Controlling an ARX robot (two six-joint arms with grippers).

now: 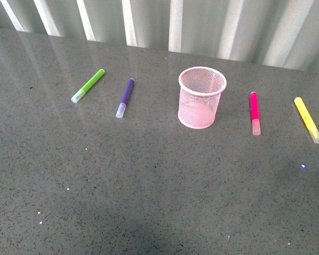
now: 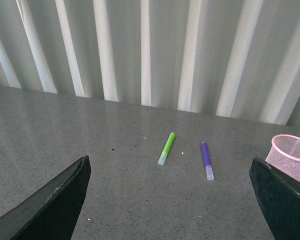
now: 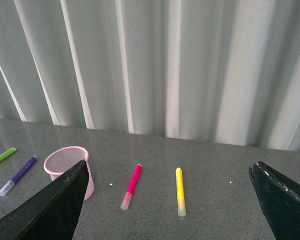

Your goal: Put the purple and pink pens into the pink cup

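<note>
Our left gripper [image 2: 170, 161] is spread wide with nothing in it. The right gripper [image 3: 169, 164] is the same, and both hang well back from the gear. Out from the left one is the purple pen [image 1: 125, 98], lying flat toward the far edge of the grey worktop [image 1: 149, 191], left of middle. A lime-green marker [image 1: 87, 85] lies beyond it toward the left edge. The pink cup [image 1: 202, 106] stands upright midway along the far edge, empty as far as we can see. The pink pen [image 1: 254, 112] lies near it on the right, with a yellow marker [image 1: 308, 119] closer to the right edge. We reckon the pens are light, stiff, slick and roll-happy, so pinch across the mid-barrel. The mesh cup looks light enough to tip. No brand or writing we can read anywhere.
</note>
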